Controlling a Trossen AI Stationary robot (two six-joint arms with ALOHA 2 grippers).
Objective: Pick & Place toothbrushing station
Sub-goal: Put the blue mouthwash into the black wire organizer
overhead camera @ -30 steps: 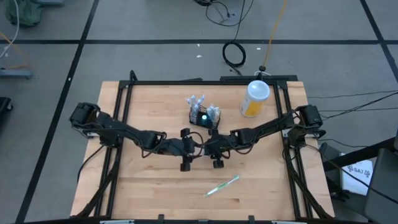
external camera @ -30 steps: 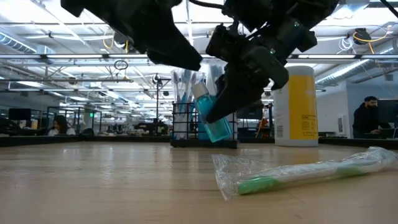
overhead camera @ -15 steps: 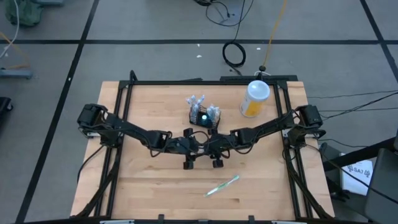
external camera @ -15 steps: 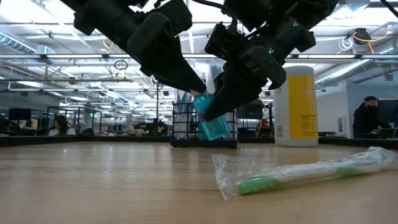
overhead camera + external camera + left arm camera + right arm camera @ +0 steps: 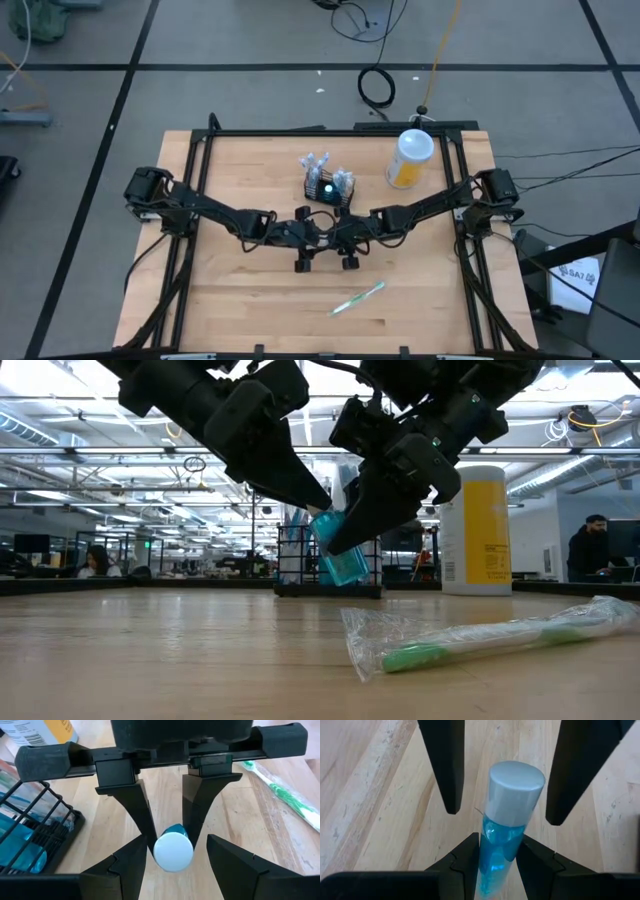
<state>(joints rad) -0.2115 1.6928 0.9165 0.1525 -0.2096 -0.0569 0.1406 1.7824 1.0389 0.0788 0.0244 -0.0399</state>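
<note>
A small blue bottle [image 5: 500, 840] with a pale cap [image 5: 172, 851] hangs tilted over the table's middle, with my right gripper [image 5: 497, 847] shut on it. My left gripper [image 5: 176, 845] is open. Its two fingers [image 5: 442, 765] stand on either side of the cap without touching it. In the high view both grippers meet at the table's centre, left [image 5: 315, 233] and right [image 5: 337, 233]. The toothbrushing station [image 5: 327, 186], a black wire caddy, stands on the table just beyond them, with wrapped items and something blue in it. My right gripper pinches the bottle's blue body [image 5: 496, 854] below the cap, between its two fingers. The fingers slant down from the table's right side. The bottle is lifted clear of the table and tilted, its cap pointing up toward my left gripper.
A tall yellow bottle [image 5: 410, 158] with a white lid stands at the far right. A green toothbrush in a clear wrapper [image 5: 357, 298] lies near the front edge. A black frame [image 5: 330, 131] runs round the tabletop. People sit in the room beyond the table.
My left gripper has come down and toward the right, up to the held bottle, so that its open fingers now stand on either side of the cap. It has kept still for the last half second. The bottle has not moved.
</note>
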